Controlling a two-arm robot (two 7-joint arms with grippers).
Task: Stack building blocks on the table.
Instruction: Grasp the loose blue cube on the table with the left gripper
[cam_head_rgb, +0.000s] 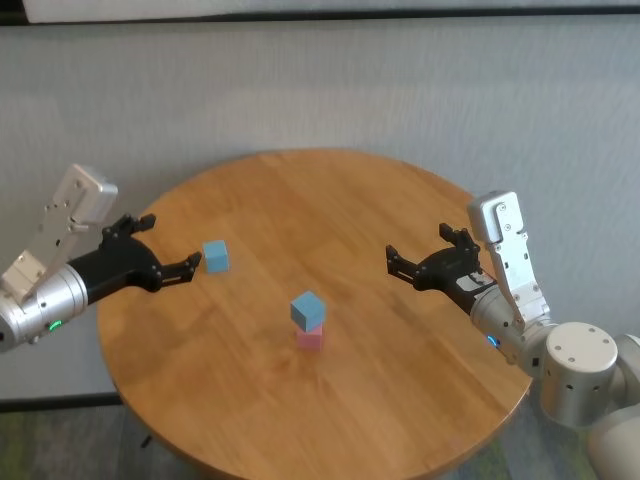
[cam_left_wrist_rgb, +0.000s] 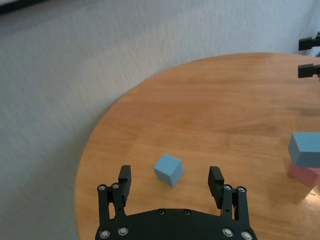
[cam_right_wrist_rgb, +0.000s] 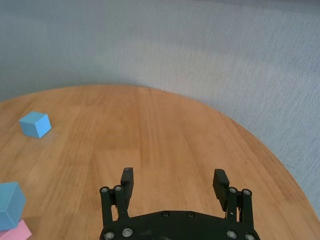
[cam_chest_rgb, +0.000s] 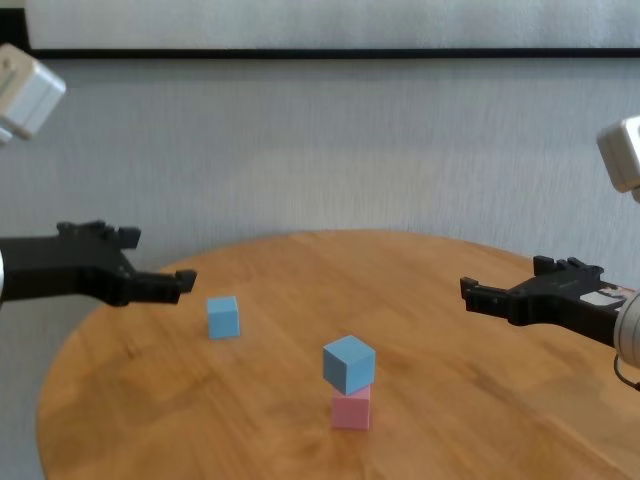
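**Two blocks stacked, one waiting**

From the head view, a blue block (cam_head_rgb: 308, 309) sits skewed on the pink block (cam_head_rgb: 310, 338) mid-surface (cam_head_rgb: 330, 210); the loose blue block (cam_head_rgb: 215, 256) lies just beside the left claw (cam_head_rgb: 171, 254), fingers apart.

Left wrist view: that loose block rests ahead of the spread fingers (cam_left_wrist_rgb: 124, 178) (not touching).

Right wrist view: the right claw (cam_right_wrist_rgb: 174, 181) hangs wide apart, well clear of the stack.

The chest view shows both claws above the surface.

A pale grey wall (cam_head_rgb: 330, 90) with a dark strip (cam_chest_rgb: 330, 52) above
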